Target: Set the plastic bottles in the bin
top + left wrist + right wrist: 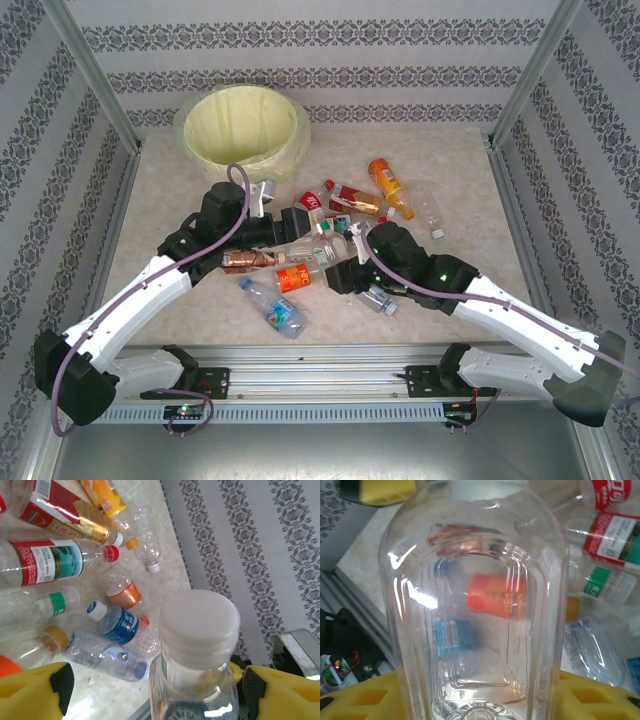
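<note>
Bin [245, 125] first: round and cream-white with a pale yellow bag lining, it sits at the far left of the table [180, 190], well apart from the bottles. Those lie scattered on their sides across the middle of the table, and both arms are reaching into them.

The right gripper [485, 702] is pinching a clear bottle [475, 605] at its base end, with a yellow finger on either side and the bottle running away from the wrist camera. Through the plastic, an orange label and a blue one show blurred.

At the other end, the left gripper [156, 685] has its jaws spread around that clear bottle [197, 680]. One finger [35, 687] stands well clear of it and the other [280, 690] sits just beside it. The white cap [199, 625] points up at the left wrist camera.

From above, the left gripper [295, 225] and the right gripper [342, 268] sit close together over the heap.

Around them, a blue-label bottle [275, 305] lies nearest the arm bases. An orange bottle [388, 185] lies on the far side, with a white-capped clear one [428, 215] just beside it. In the left wrist view, a red-label bottle [45, 562] with a red cap rests by a green-label one [57, 604].
</note>
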You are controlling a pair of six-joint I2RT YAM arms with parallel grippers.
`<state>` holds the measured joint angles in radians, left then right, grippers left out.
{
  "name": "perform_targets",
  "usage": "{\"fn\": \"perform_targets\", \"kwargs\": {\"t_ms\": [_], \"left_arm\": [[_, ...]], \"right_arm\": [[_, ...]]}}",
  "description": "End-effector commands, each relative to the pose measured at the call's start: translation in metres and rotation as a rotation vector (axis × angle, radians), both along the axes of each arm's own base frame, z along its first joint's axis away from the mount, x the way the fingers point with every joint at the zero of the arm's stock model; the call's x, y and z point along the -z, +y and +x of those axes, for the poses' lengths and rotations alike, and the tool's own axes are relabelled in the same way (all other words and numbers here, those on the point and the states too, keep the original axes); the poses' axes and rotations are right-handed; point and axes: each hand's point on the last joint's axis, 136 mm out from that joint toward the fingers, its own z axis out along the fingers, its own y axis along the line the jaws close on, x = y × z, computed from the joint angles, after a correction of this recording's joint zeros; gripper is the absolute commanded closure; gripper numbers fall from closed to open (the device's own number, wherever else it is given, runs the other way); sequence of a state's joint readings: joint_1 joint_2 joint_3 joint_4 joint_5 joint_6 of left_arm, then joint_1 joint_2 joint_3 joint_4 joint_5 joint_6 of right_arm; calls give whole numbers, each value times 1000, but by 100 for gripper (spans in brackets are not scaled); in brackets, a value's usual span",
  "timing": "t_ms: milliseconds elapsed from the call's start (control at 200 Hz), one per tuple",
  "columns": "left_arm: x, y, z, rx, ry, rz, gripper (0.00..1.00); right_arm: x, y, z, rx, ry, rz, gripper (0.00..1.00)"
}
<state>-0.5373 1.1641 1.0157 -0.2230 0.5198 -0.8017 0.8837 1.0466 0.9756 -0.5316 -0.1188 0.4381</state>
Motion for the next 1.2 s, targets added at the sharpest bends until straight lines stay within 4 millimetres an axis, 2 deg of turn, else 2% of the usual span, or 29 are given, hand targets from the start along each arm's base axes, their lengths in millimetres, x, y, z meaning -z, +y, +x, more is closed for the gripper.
{"fn": "perform_targets", "kwargs": {"t_ms": [0,125,210,410,525,709,1004,1199], "left_arm": [[-23,-13,4,25,-65,-85,14],[-24,-13,5,29,-75,-63,15],[-20,-13,5,31,-79,-64,22],[-21,-13,6,19,-81,-85,25],[-19,-14,8,12,-57,-88,36],[-24,-16,7,26,-57,-98,39],[-24,-19,7,45,-55,-87,58],[-29,-19,8,48,-62,-75,64]], "right_arm": [[-22,10,0,-70,-18,30,42],[-22,16,-2,-107,-11,32,42],[-17,19,-3,-123,-13,46,42],[-11,14,-6,-123,-18,40,42],[-6,11,-6,-112,-10,27,42],[-3,10,1,-88,-27,3,41],[3,12,6,-83,-23,-23,41],[2,12,8,-75,-28,-26,34]]}}
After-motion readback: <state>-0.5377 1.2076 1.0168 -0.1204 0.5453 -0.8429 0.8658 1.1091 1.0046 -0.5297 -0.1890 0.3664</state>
